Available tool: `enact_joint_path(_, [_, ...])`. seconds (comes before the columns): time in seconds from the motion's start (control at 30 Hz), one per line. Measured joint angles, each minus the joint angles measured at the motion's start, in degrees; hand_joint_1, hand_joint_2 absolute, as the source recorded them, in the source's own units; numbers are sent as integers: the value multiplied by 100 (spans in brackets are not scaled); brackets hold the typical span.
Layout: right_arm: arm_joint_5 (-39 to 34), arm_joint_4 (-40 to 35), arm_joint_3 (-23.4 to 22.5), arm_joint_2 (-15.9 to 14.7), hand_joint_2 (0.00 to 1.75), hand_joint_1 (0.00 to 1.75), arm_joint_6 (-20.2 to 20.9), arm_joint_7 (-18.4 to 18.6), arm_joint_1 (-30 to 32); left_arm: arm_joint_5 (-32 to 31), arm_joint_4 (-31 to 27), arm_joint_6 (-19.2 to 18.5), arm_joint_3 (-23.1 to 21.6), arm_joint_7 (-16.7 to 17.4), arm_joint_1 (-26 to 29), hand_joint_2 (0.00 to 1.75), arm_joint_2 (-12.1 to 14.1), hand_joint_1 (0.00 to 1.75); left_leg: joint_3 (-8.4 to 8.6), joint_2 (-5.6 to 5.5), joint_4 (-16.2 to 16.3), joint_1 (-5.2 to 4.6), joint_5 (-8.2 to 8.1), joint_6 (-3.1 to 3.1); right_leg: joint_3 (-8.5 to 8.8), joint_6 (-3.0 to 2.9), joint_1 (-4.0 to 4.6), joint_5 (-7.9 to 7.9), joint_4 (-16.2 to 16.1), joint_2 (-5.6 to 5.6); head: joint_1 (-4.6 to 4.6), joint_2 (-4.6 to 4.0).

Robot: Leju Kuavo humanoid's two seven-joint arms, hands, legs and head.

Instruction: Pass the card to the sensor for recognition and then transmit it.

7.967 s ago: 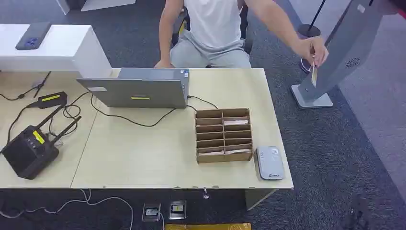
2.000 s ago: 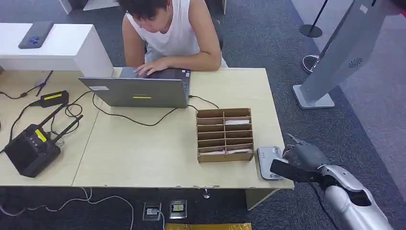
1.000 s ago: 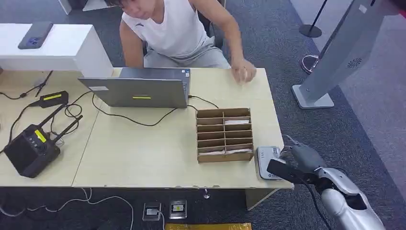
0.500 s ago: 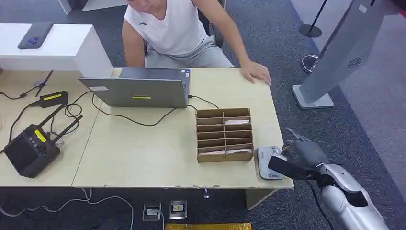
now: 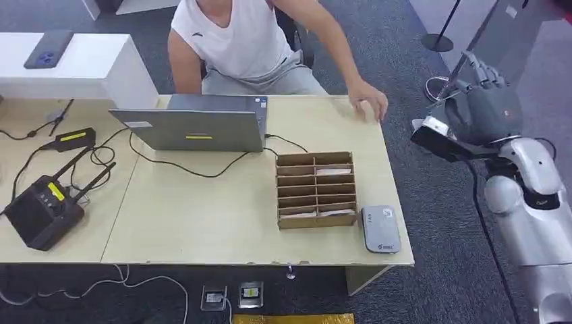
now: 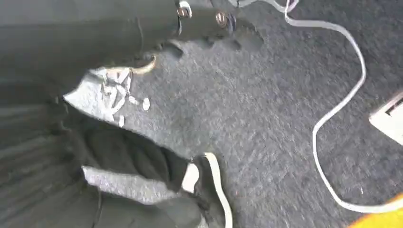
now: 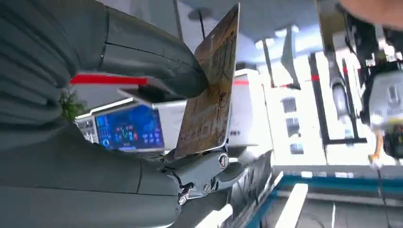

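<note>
The card point(image 7: 211, 90), tan and printed, is pinched between the thick thumb and the darker fingers point(image 7: 204, 173) of the right hand point(image 5: 482, 111), its face showing in the right wrist view. In the head view that hand is raised off the right end of the table point(image 5: 202, 209), over the carpet, well apart from the sensor point(image 5: 380, 229); the card itself cannot be made out there. The sensor, a flat grey reader, lies on the table's near right corner, just beside the cardboard organizer point(image 5: 315, 190), which has two columns of slots with pale cards in some of them. Beyond the organizer, toward the table's far edge, a grey laptop point(image 5: 195, 123) stands open with a black cable running to it. A person point(image 5: 249, 44) in a white sleeveless top sits behind the table, one hand point(image 5: 367, 101) held over its far right corner. At the table's left end sit a black device with antennas point(image 5: 40, 209) and a small black box with a yellow label point(image 5: 73, 139). Whether the left hand's fingers are apart or closed cannot be told; the left wrist view looks down on grey carpet and a white cable point(image 6: 342, 104).
</note>
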Motion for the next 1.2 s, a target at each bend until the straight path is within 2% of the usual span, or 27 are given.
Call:
enact_joint_path(0.1, [2, 279, 137, 109, 175, 175, -98, 2, -416, -88, -4, -74, 0, 4, -125, 175, -9, 0, -1, -13, 0, 5, 2, -1, 6, 0, 5, -1, 0, -16, 2, 0])
enact_joint_path(0.27, [-33, 895, 330, 327, 175, 175, -253, 4, -745, -173, -4, -129, 2, 20, -198, 175, -26, 0, -3, -13, 0, 5, 3, -2, 3, 0, 5, 0, 0, -14, 2, 0])
enact_joint_path(0.57, [-131, 2092, 566, 759, 175, 175, -907, -197, -921, -262, -4, -177, 7, 22, -248, 175, -24, 0, -4, -15, 0, 7, 3, -3, 2, -1, 6, -1, 0, -17, 2, 0])
enact_joint_path(0.83, [-151, 2990, 737, 1108, 175, 175, -1010, -299, -982, -243, -4, -175, 35, 24, -248, 175, -9, 0, -4, -16, 0, 7, 3, -3, 2, -1, 7, -1, 0, -17, 0, 0])
enact_joint_path(0.9, [-149, 3099, 761, 1152, 175, 145, -1018, -304, -984, -225, -4, -170, 46, 24, -246, 175, -2, 0, -4, -16, 0, 7, 3, -3, 2, -1, 7, -1, 0, -18, 2, 0])
enact_joint_path(0.93, [-149, 3132, 769, 1167, 175, 80, -1020, -308, -987, -223, -4, -168, 48, 24, -242, 175, 4, 0, -5, -16, 0, 7, 3, -3, 2, -1, 7, -1, 0, -18, 0, 0])
enact_joint_path(0.97, [-151, 3195, 787, 1193, 175, 73, -1027, -313, -999, -221, -4, -166, 50, 24, -236, 175, 11, 0, -5, -16, 0, 7, 3, -3, 2, -1, 7, -1, 0, -17, 2, 0])
enact_joint_path(1.0, [-151, 3256, 806, 1219, 175, 51, -1044, -326, -1014, -217, -4, -162, 59, 24, -231, 175, 13, 0, -4, -16, 0, 7, 3, -3, 2, -1, 7, -1, 0, -16, 0, 0])
enact_joint_path(1.03, [-153, 3307, 813, 1237, 175, 12, -1060, -336, -1022, -214, -4, -155, 63, 24, -229, 175, 13, 0, -4, -16, 0, 7, 3, -3, 2, -1, 7, -1, 0, -16, 0, 0])
enact_joint_path(1.07, [-160, 3361, 822, 1263, 175, 0, -1075, -347, -1024, -212, -4, -151, 81, 24, -222, 175, 13, 0, -4, -16, 0, 7, 3, -3, 2, -1, 7, -1, 0, -17, 2, 0])
enact_joint_path(1.2, [-223, 3523, 833, 1342, 175, 0, -1187, -400, -1054, -210, -4, -144, 144, 24, -181, 175, 17, 0, -3, -16, 0, 7, 3, -3, 2, -1, 7, -1, 0, -17, 0, 0])
